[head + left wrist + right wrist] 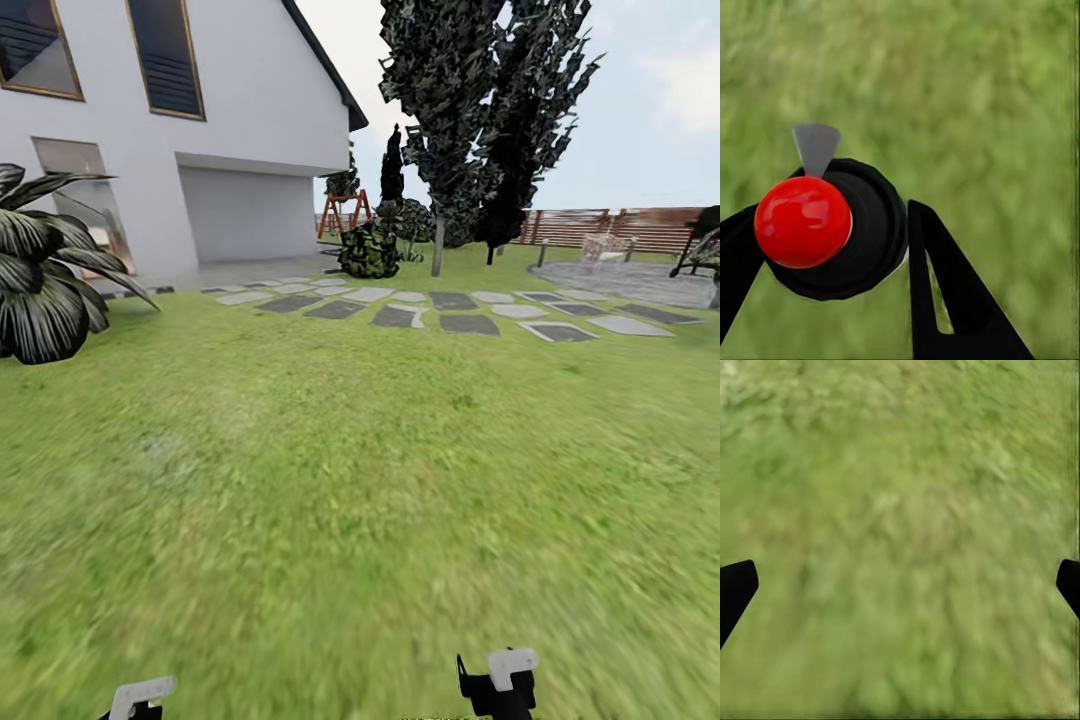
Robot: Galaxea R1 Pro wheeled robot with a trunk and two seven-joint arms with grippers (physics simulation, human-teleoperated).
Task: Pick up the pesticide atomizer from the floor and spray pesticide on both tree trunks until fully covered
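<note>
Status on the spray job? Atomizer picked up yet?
Done: the left gripper is shut on the atomizer, red cap showing. In hand: crossing the lawn; the right gripper is open over grass. Left: both trunks; no spray visible yet.

Even, bright daylight washing over the lawn (350,480) — no distinct cast shadows showing, near grass smearing into blur, both wrist views rendering turf soft, a glossy highlight glinting on the red ball (802,222) — distant fence (640,228) staying sharper.

Blurred green grass lawn (330,520), dark spiky-leaved shrub (40,265) cut off at left edge, both grippers' black fingertips (735,589) mostly cropped.
</note>
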